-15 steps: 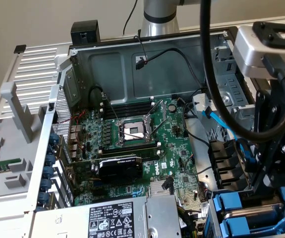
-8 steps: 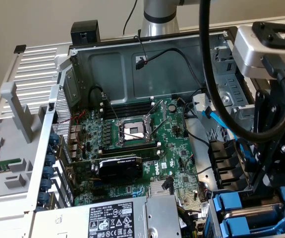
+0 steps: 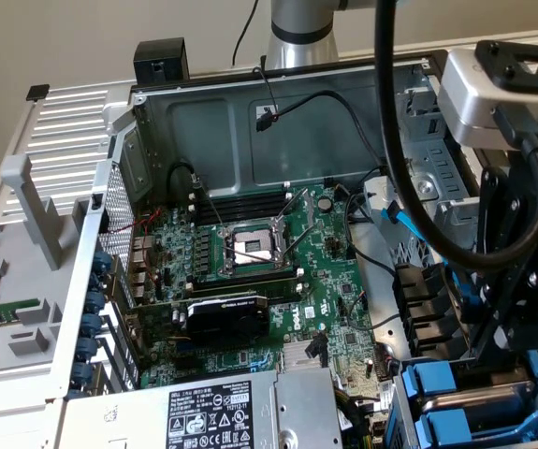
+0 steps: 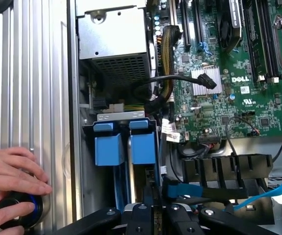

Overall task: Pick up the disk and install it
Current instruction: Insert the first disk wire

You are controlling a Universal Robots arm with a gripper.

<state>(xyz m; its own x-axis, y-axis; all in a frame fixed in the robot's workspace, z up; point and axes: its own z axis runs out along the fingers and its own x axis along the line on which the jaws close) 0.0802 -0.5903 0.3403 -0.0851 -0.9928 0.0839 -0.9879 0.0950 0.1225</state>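
Observation:
The disk (image 4: 143, 144) stands on edge in the drive bay, in its bright blue carrier, on the motherboard side of a second alike blue-carrier drive (image 4: 109, 147). In the exterior view its blue carrier end (image 3: 432, 379) is the farther of the two. My gripper (image 4: 150, 193) reaches in along this disk's back end, fingers drawn together and shut. They lie right against the drive's edge; whether they pinch it is hidden. In the exterior view the black gripper (image 3: 482, 344) hangs over the bay at the right.
A person's hand (image 4: 11, 169) rests on a round black knob (image 4: 18, 208) on the ribbed case panel. The grey power-supply box (image 4: 114, 41) sits beside the bay. A blue cable (image 4: 182, 190) and black cable guides (image 4: 229, 169) crowd the gripper; the motherboard (image 3: 250, 262) lies beyond.

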